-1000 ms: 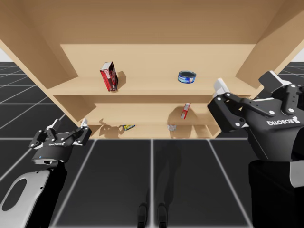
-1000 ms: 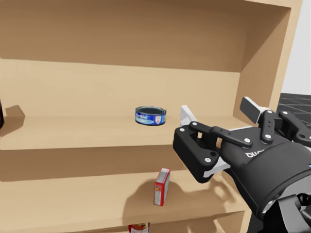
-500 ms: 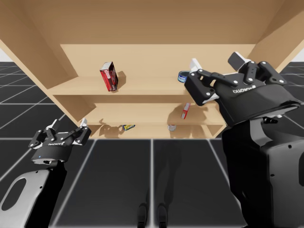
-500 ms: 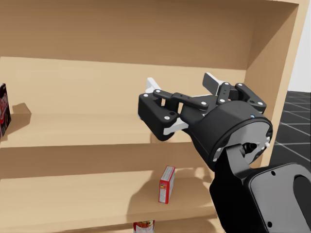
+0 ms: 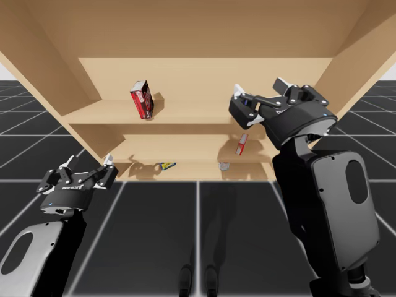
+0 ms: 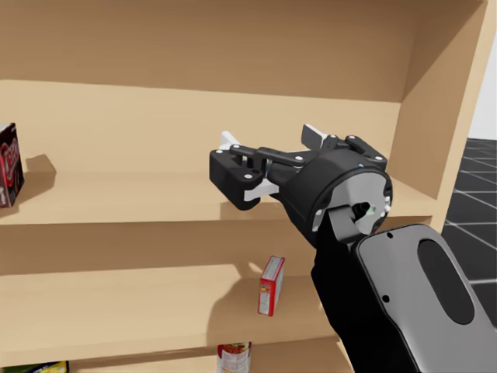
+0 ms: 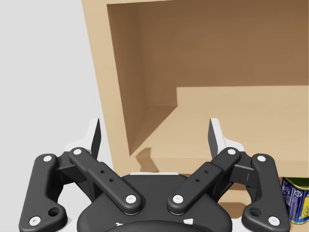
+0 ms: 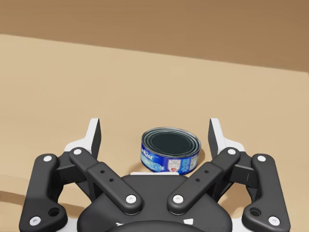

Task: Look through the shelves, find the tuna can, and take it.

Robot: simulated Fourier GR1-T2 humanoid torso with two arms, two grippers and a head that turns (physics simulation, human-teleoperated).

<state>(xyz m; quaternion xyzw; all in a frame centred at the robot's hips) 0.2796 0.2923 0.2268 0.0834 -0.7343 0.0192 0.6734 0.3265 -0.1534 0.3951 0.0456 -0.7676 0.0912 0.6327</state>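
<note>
The tuna can [image 8: 170, 150], a low blue round tin, stands upright on the upper shelf board [image 5: 185, 114]. In the right wrist view it sits just ahead of my right gripper [image 8: 154, 129], in line with the gap between the wide-apart fingers, and neither finger touches it. In the high and head views my right gripper [image 5: 260, 88] [image 6: 269, 136] reaches over the upper shelf and hides the can. My left gripper [image 5: 88, 161] [image 7: 154, 130] hangs open and holds nothing, low at the left, in front of the shelf unit's left wall.
A red box [image 5: 142, 99] [image 6: 9, 165] stands at the upper shelf's left. A small red box [image 5: 242, 143] [image 6: 271, 286] stands on the middle shelf under my right gripper. On the lowest shelf are a small can [image 5: 224, 166] and a yellow-blue tin [image 5: 165, 165] [image 7: 295, 199].
My right arm has swung left and forward into the upper shelf, bringing its open gripper up to the tuna can. My head has turned slightly. The left arm has stayed put.
</note>
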